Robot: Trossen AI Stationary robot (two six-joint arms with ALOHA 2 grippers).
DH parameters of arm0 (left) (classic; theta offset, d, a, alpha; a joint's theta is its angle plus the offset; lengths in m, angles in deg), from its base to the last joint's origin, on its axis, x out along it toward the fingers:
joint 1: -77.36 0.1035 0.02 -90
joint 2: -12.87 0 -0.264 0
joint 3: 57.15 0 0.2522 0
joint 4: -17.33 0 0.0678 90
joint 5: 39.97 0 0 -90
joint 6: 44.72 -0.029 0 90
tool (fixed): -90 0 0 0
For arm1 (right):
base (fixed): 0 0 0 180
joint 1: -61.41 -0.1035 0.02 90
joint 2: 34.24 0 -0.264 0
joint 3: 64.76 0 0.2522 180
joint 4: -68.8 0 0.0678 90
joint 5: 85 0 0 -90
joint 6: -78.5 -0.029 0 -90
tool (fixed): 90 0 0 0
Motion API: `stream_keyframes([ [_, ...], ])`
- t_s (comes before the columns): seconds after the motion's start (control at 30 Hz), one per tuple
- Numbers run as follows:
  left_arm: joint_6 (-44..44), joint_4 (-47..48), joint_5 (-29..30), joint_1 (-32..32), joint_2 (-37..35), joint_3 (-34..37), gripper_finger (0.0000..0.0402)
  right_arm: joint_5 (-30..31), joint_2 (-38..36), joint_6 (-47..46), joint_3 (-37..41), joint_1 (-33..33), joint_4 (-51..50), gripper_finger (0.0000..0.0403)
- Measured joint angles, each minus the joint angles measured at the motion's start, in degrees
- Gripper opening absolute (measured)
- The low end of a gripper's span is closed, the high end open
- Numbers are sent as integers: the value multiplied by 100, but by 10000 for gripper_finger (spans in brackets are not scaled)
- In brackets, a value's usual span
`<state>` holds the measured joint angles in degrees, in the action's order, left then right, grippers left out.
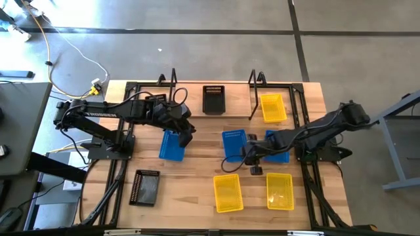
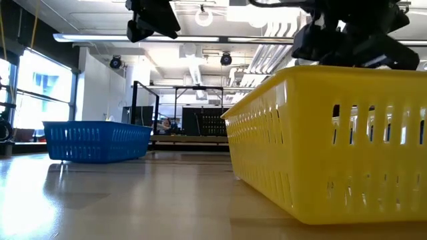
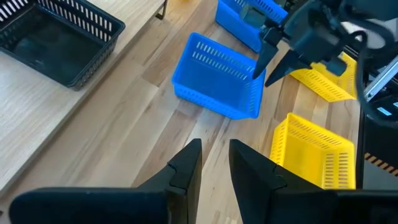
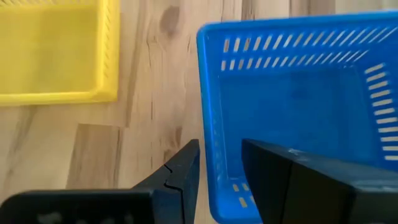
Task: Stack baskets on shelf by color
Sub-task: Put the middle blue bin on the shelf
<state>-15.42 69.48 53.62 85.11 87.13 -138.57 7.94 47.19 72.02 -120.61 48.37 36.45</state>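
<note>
The step in hand is judged to be the pickup of a blue basket by the right gripper (image 4: pixel 217 180), whose jaws are seen parted astride the near wall of the middle blue basket (image 1: pixel 234 145): one finger (image 4: pixel 177 180) lies outside the wall, the other (image 4: pixel 292 180) inside, with nothing yet clamped. A second blue basket (image 1: pixel 278 145) lies close behind these jaws, under the right arm. Two yellow baskets (image 1: pixel 228 192) (image 1: pixel 279 191) rest on the desk (image 1: pixel 190 190) just beside the jaws. The left gripper (image 3: pixel 214 168) is held above the desk beside the third blue basket (image 1: pixel 172 145), its jaws slightly apart and empty. One black basket (image 1: pixel 146 187) sits well away from both, at the desk's near left. The shelf (image 1: pixel 239 105) is farther off, carrying one black basket (image 1: pixel 213 99) between its loop ends, with one yellow basket (image 1: pixel 273 107) on the desk beyond the right loop; no blue basket is on it yet. The next move is judged to call for the right jaws to be shut on the wall, the basket to be lifted level and carried to a free part of the shelf, where the other blue ones can later be nested into it.
</note>
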Motion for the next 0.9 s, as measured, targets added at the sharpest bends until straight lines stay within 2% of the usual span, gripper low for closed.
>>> stream_keyframes([
  [0.37,1,0,0,0,0,0,74,-10,567,-10,0,99,2,102],
  [0.43,1,0,0,0,0,0,74,-83,622,-10,0,121,-9,86],
  [0.6,1,0,0,2,0,0,74,-283,606,-221,0,140,7,11],
  [0.9,1,0,0,0,0,0,74,-345,223,-396,-351,99,-648,2],
])
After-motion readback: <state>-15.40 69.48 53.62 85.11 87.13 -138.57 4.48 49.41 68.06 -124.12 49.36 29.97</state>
